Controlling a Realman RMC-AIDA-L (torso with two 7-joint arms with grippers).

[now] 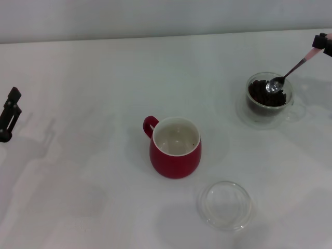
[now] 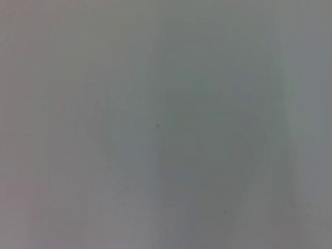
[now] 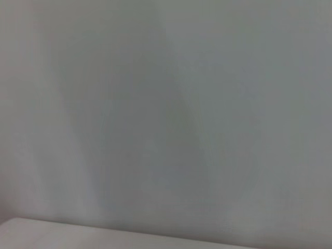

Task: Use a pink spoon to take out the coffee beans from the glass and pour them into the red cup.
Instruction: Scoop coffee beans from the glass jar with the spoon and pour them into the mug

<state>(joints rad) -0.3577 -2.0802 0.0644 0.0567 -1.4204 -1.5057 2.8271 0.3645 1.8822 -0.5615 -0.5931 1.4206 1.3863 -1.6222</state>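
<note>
The red cup [image 1: 175, 147] stands at the table's middle, white inside, handle to the left; one or two dark specks lie in it. The glass [image 1: 268, 99] stands at the right, holding the coffee beans [image 1: 262, 96]. My right gripper [image 1: 323, 43] at the right edge is shut on the pink handle of the pink spoon [image 1: 290, 70]. The spoon slants down into the glass, its metal bowl resting on the beans. My left gripper [image 1: 9, 114] is parked at the left edge. Both wrist views show only a blank pale surface.
A shallow clear glass dish [image 1: 225, 204] lies in front of and right of the red cup. The white table [image 1: 83, 171] ends at a wall along the back.
</note>
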